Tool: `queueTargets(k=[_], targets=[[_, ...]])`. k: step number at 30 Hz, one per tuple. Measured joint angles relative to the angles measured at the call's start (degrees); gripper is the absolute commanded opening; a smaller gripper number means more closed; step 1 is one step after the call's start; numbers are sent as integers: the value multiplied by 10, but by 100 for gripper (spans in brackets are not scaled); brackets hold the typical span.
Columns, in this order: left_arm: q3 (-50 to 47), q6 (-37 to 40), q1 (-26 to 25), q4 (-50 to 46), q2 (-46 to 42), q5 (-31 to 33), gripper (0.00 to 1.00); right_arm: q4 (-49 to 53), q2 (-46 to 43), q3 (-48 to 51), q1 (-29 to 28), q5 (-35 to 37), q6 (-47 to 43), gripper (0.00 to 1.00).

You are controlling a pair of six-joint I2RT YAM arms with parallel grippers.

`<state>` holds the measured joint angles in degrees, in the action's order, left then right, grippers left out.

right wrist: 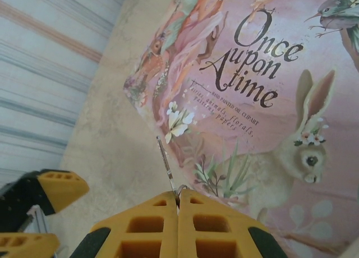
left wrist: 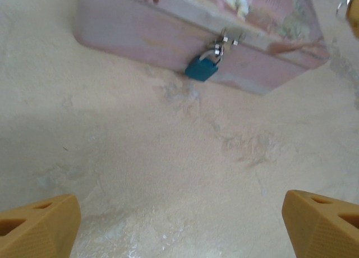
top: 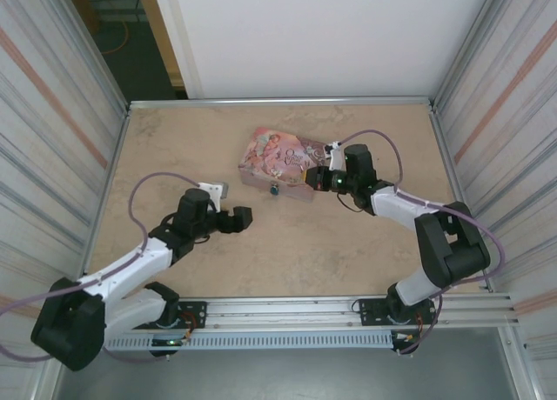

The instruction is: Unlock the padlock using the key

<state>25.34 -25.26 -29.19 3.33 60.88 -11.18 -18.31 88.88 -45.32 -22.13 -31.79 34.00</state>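
The tiny blue padlock (left wrist: 202,67) hangs by its silvery shackle from the hasp on the front wall of a pink illustrated tin (left wrist: 140,33). In the top view the padlock (top: 273,190) is a small dark spot on the tin's near side. My left gripper (left wrist: 179,227) is open and empty, low over the table a short way in front of the padlock (top: 244,217). My right gripper (right wrist: 178,199) is shut on the thin silvery key (right wrist: 165,160). The key's blade points left along the tin's front edge, and this gripper sits at the tin's right end (top: 318,179).
The tin's lid (right wrist: 269,101) carries a rabbit picture and the words "Once upon a time". Bare beige tabletop (top: 348,243) lies between the arms. Striped walls (top: 52,139) close in both sides. The left gripper's yellow fingers (right wrist: 56,188) appear at the lower left of the right wrist view.
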Motion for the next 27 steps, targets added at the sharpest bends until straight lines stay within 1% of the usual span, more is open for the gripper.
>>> queueTargets(k=[6, 9, 18, 27], targets=[[19, 2, 0, 38, 82, -40, 89, -14, 35, -12, 0, -4, 5, 0], [34, 6, 0, 59, 115, -49, 88, -14, 47, -17, 0, -7, 5, 0], [82, 38, 0, 103, 205, -62, 83, -7, 64, -21, 0, -8, 5, 0], [118, 73, 0, 140, 266, -74, 79, -10, 62, -16, -7, 2, 5, 0]])
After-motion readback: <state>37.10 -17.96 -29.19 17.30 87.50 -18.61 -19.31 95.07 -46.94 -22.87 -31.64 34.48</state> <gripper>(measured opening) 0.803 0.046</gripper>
